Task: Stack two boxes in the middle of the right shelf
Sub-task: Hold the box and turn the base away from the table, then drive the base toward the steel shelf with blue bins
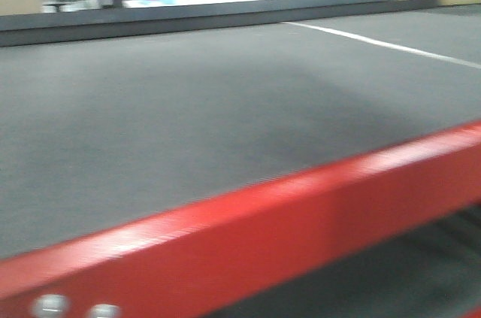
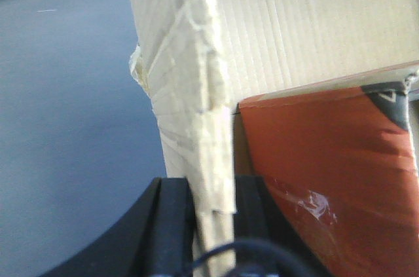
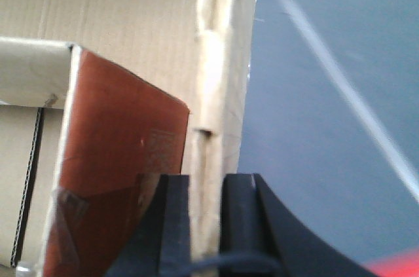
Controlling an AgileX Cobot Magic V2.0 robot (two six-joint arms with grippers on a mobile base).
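A large plain cardboard box fills both wrist views. My left gripper [image 2: 213,193] is shut on its torn, pale left wall [image 2: 196,120], with one finger outside and one inside. My right gripper [image 3: 206,192] is shut on the opposite wall [image 3: 216,87], pinching it the same way. Inside the box lies a red-orange panel with clear tape [image 2: 327,179], also seen as a red-brown face [image 3: 118,152]; I cannot tell whether it is the second box. The right shelf is out of view. Neither the boxes nor the grippers show in the front view.
Straight ahead stands a table with a grey top [image 1: 225,107] and a red front beam [image 1: 316,213]. A white line [image 1: 391,46] crosses its far right. Blurred clutter lies beyond its back edge. Grey surface [image 2: 65,133] shows beside the box, with a white stripe [image 3: 347,87].
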